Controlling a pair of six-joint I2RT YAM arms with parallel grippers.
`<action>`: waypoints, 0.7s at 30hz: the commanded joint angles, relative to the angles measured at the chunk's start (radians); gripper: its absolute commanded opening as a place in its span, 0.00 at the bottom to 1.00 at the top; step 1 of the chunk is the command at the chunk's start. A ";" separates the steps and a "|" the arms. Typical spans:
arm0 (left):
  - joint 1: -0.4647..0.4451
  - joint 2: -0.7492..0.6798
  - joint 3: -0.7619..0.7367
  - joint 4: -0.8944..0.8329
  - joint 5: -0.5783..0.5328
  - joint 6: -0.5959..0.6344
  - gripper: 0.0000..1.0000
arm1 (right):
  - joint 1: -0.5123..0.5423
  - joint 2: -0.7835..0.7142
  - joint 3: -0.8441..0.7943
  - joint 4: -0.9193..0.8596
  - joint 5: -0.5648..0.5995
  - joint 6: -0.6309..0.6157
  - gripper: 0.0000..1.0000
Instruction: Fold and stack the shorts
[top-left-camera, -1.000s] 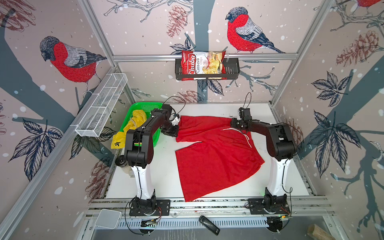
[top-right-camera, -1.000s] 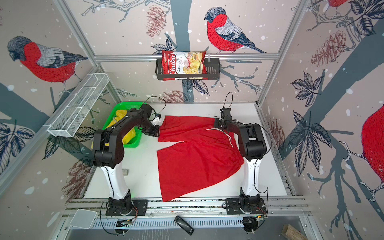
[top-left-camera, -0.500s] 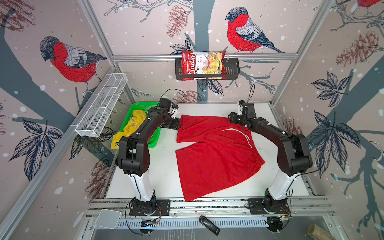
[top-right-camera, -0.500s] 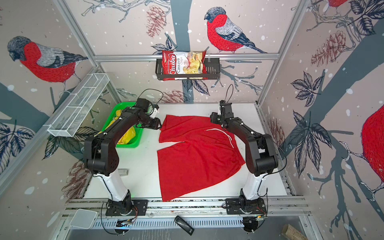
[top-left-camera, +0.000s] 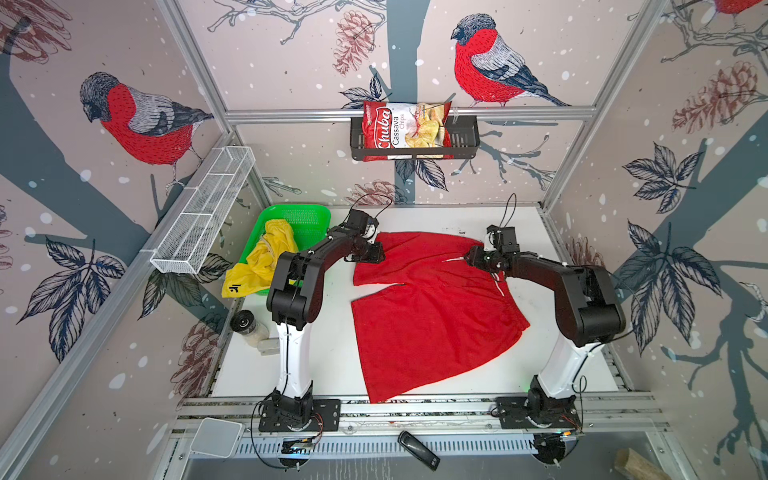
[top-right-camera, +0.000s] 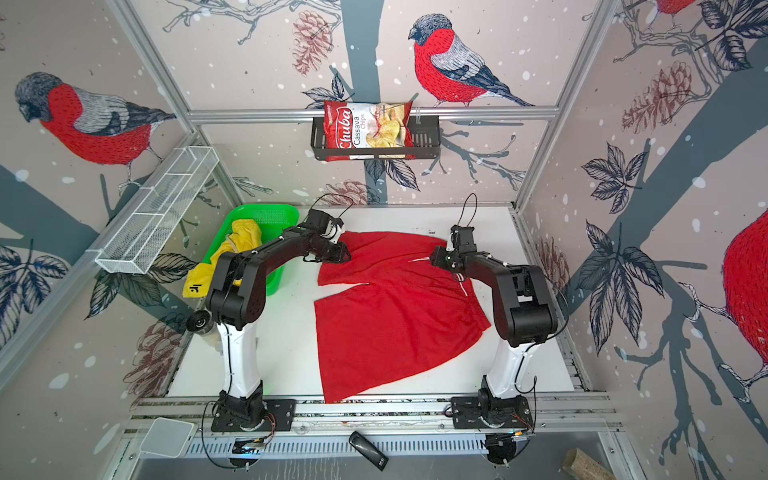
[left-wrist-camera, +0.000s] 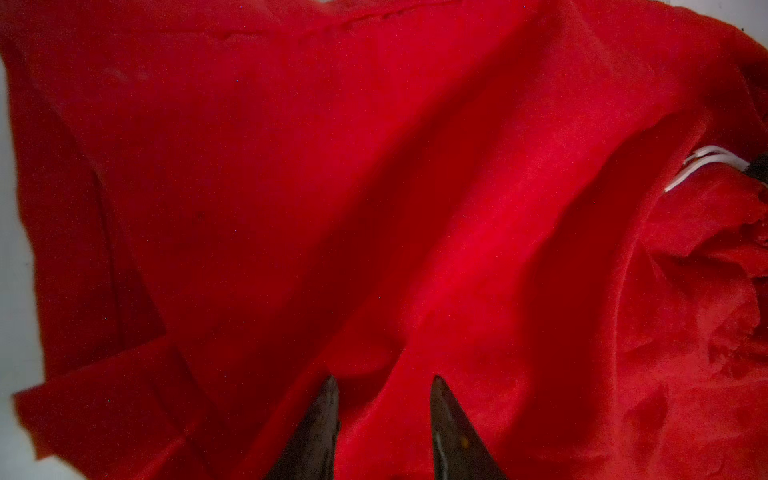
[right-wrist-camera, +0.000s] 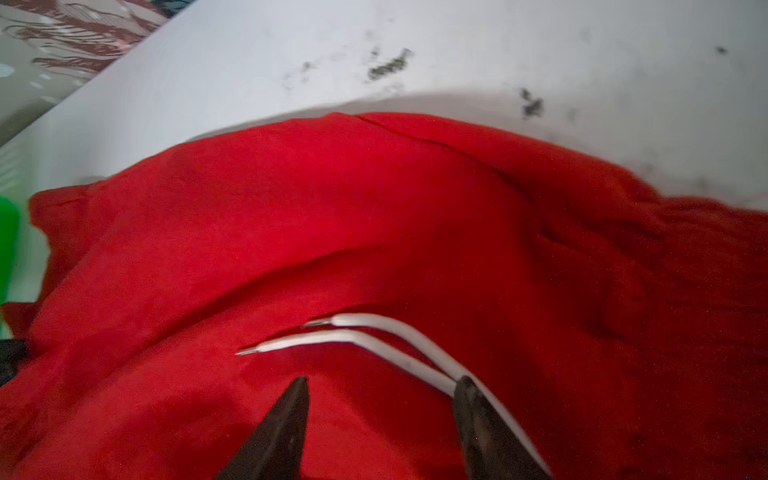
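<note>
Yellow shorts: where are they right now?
In both top views, the yellow shorts sit at the left in the green basket, spilling over its near rim, beside the left arm elbow.

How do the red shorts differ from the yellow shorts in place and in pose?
The red shorts lie spread almost flat on the white table; the yellow shorts are crumpled in the green basket, one end hanging over its rim. The red shorts show a white drawstring; the yellow shorts show a black mark. Both are cloth and not yet folded.
</note>
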 joint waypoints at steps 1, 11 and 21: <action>-0.002 -0.028 -0.052 0.039 -0.020 -0.009 0.37 | -0.043 0.041 0.004 0.001 0.034 0.025 0.58; 0.058 -0.156 -0.072 0.156 -0.005 -0.067 0.45 | -0.037 -0.113 0.046 -0.045 0.094 -0.071 0.59; 0.090 0.046 0.192 0.157 0.054 -0.104 0.50 | 0.390 -0.188 0.074 0.063 0.088 -0.116 0.57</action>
